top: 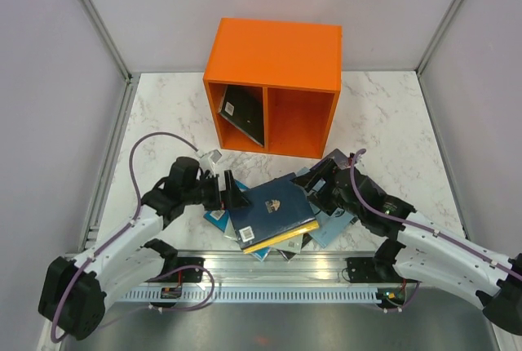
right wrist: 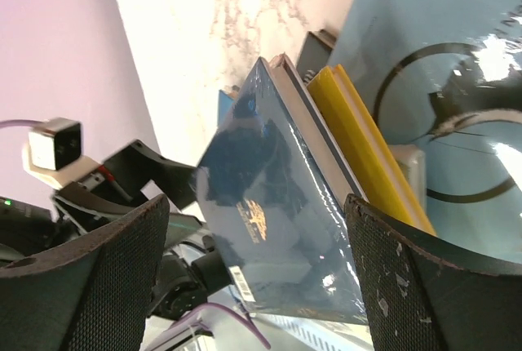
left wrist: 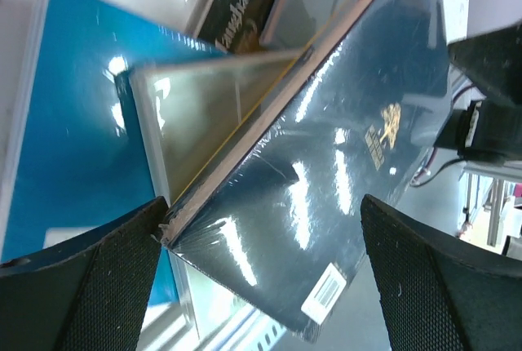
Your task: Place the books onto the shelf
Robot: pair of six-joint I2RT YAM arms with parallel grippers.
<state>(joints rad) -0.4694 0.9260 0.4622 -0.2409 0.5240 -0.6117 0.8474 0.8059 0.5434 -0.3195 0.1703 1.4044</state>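
Several books lie in a loose pile [top: 273, 214] near the table's front, a dark navy book [top: 276, 206] tilted on top. My left gripper [top: 235, 196] stands open at the pile's left; its wrist view shows the navy book's [left wrist: 326, 171] corner between the wide jaws [left wrist: 261, 277], one finger [left wrist: 90, 286] right at the corner. My right gripper [top: 316, 184] stands open at the pile's right, straddling the navy book [right wrist: 277, 204], with a gap on its left side. The orange shelf [top: 277, 53] stands behind, a dark book [top: 243, 114] leaning in its left compartment.
Under the navy book lie a teal book [left wrist: 73, 122], a yellow book [right wrist: 367, 139] and a light blue book [right wrist: 440, 41]. The shelf's right compartment [top: 298, 122] holds nothing. A slotted metal rail [top: 269, 290] runs along the front edge; grey walls close in on both sides.
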